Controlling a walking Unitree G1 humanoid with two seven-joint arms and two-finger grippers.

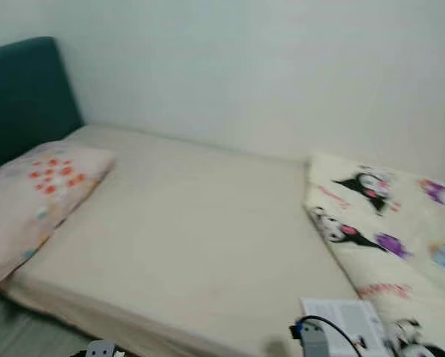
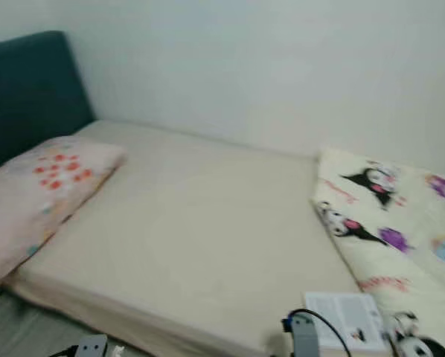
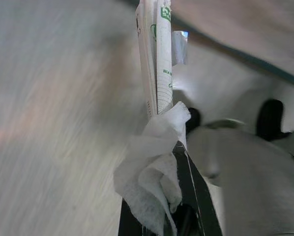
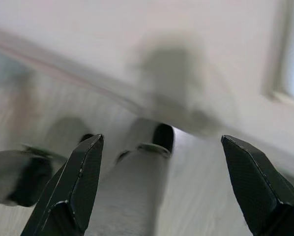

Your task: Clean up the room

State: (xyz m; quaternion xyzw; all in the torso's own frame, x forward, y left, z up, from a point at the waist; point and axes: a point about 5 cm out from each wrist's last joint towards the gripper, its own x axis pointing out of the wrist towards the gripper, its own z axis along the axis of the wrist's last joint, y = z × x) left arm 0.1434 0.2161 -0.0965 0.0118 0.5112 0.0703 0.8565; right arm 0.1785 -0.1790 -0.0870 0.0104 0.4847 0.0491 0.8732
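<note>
Down low, the left gripper (image 3: 179,162) is clamped on a crumpled white tissue (image 3: 149,177) together with a flattened white paper wrapper printed in green (image 3: 157,54), the wrapper sticking straight out past the black fingers (image 3: 196,196) over blurred grey wood-grain floor (image 3: 53,123). The right gripper (image 4: 171,162) hangs with its two black fingers spread wide apart, nothing between them, a pale surface beyond (all motion-blurred).

From the head camera, the nearest thing is a white printed booklet (image 1: 341,320) lying at the bed's near edge, just beside a folded cream quilt with black-and-purple cartoon characters (image 1: 390,230). A black cable and grey arm hardware (image 1: 315,338) cross in front of the booklet.

The quilt sits on the right part of a low bed with a plain cream fitted sheet (image 1: 185,238), its middle bare. On the left, a pale pink pillow with red flower print (image 1: 36,197) overhangs the mattress edge, resting against a dark teal padded headboard (image 1: 21,97).

Farthest back, a plain white wall (image 1: 267,67) runs along the bed's far side.
</note>
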